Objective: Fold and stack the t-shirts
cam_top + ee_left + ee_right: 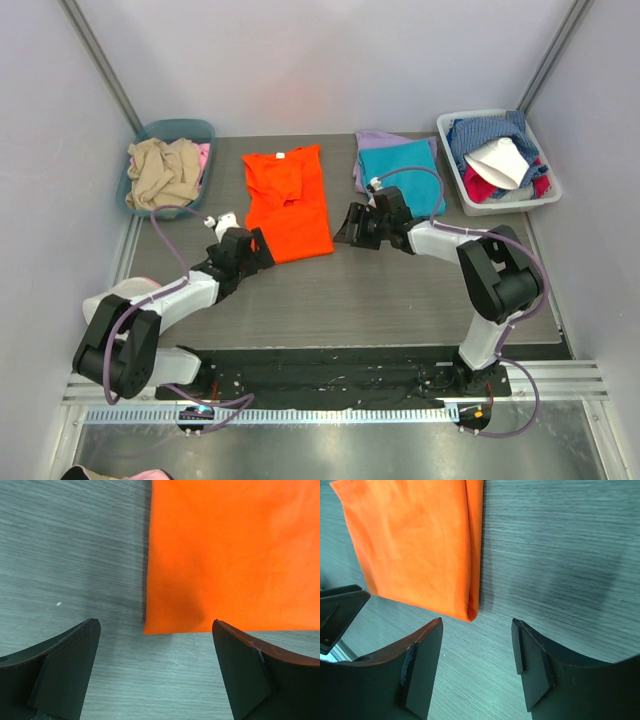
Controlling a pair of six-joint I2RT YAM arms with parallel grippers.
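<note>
A bright orange t-shirt [288, 203] lies partly folded in the middle of the table, collar at the far end. Its near left corner [165, 625] sits just ahead of my left gripper [156, 625], whose jaws stand open with only table between them. Near the shirt's right corner [470, 611], my right gripper [477, 622] is also open and holds nothing. In the top view the left gripper [258, 245] and right gripper [345, 228] flank the shirt's near edge. A teal t-shirt [402, 172] lies folded on a lavender t-shirt [375, 140] at the back right.
A teal basket [200, 130] with beige and pink clothes stands at the back left. A white bin [452, 160] holding blue, white and red clothes stands at the back right. Grey walls close the table on three sides.
</note>
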